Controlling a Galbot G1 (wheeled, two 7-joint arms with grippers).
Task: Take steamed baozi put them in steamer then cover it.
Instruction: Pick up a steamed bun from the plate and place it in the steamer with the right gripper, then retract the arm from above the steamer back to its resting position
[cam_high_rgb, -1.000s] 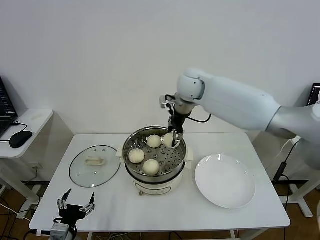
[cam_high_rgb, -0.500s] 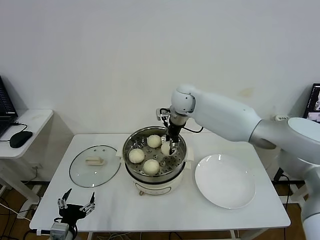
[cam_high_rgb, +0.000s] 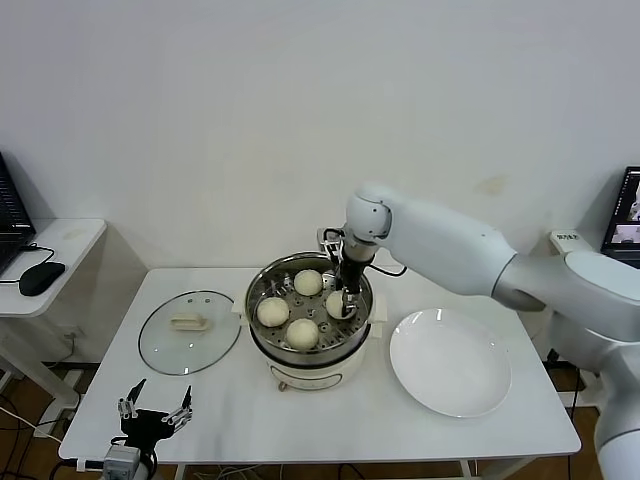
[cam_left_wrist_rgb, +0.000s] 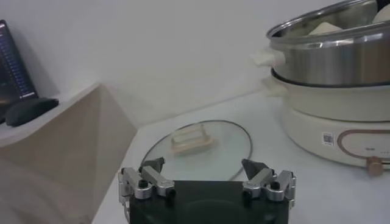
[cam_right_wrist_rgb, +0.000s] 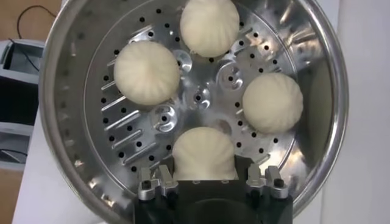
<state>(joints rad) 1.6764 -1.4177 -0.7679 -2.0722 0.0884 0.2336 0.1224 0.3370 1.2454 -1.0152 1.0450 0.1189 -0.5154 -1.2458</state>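
A: Head view, biggest first: table (cam_high_rgb: 300, 420) fills the lower half. Steamer (cam_high_rgb: 262, 318) at frame centre, rim level, open side up. White plate (cam_high_rgb: 450, 362) right of it, cover (cam_high_rgb: 190, 331) left of it, lying flat with handle up, apart from the steamer.

B: Right gripper?

A: Right gripper (cam_high_rgb: 347, 299) reaches straight down into the steamer's right side, over the fourth of the steamed baozi (cam_high_rgb: 336, 303). Right wrist view: that bun (cam_right_wrist_rgb: 203, 154) sits between the fingers (cam_right_wrist_rgb: 152, 184), on the perforated floor. Jaws part-open. Cannot tell whether the pads touch the bun; contact points are hidden by the bun itself.

B: Other three?

A: Sitting on the steamer floor, spaced apart, none touching. Round, no long axis to speak of; pleats face up in the wrist view.

B: Left side?

A: Left gripper (cam_high_rgb: 152, 412) parked at lower left of the head view, over the table's front corner, jaws spread wide, holding nothing. Left wrist view shows the cover (cam_left_wrist_rgb: 198, 143) beyond its fingertips (cam_left_wrist_rgb: 152, 165); steamer (cam_left_wrist_rgb: 341, 58) cut off at the right edge.
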